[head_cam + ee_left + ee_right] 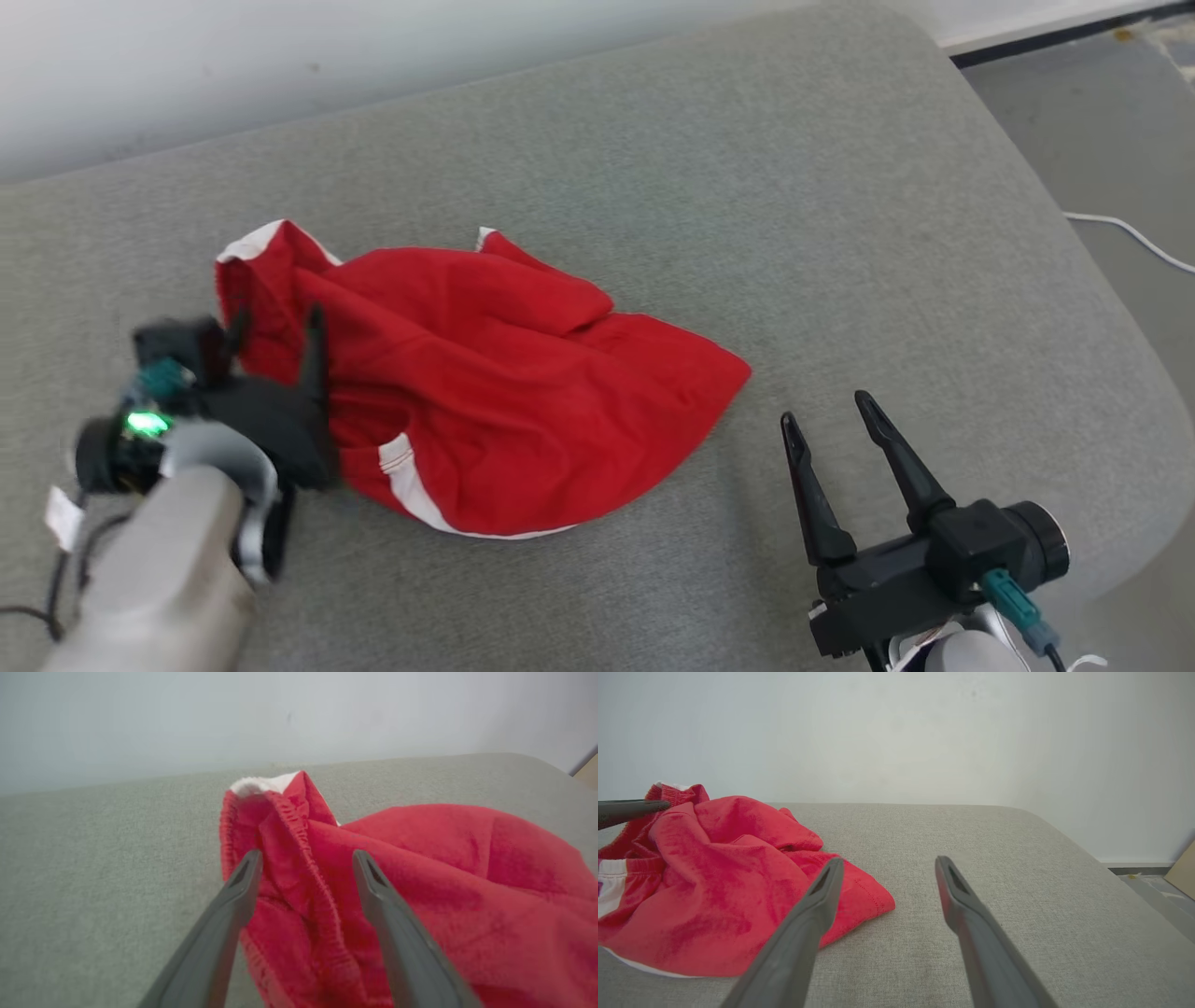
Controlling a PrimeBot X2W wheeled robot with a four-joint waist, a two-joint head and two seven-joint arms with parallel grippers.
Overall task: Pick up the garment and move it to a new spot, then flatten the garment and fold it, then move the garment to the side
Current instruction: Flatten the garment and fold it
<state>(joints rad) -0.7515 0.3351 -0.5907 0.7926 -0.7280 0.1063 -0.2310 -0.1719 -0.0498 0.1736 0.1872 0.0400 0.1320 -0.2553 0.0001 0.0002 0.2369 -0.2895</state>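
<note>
I am holding my left gripper over the left end of the red garment, fingers spread apart and clamping nothing; in the left wrist view a gathered elastic ridge is running up between them, and I cannot tell whether they are touching it. The garment is lying crumpled left of the grey cushion's middle, well away from its rounded right edge, its outline lost in folds and its left hem hiding behind my wrist. My right gripper is hanging open over bare cushion just beside the garment's right corner. The cushion's left edge is running off the picture.
</note>
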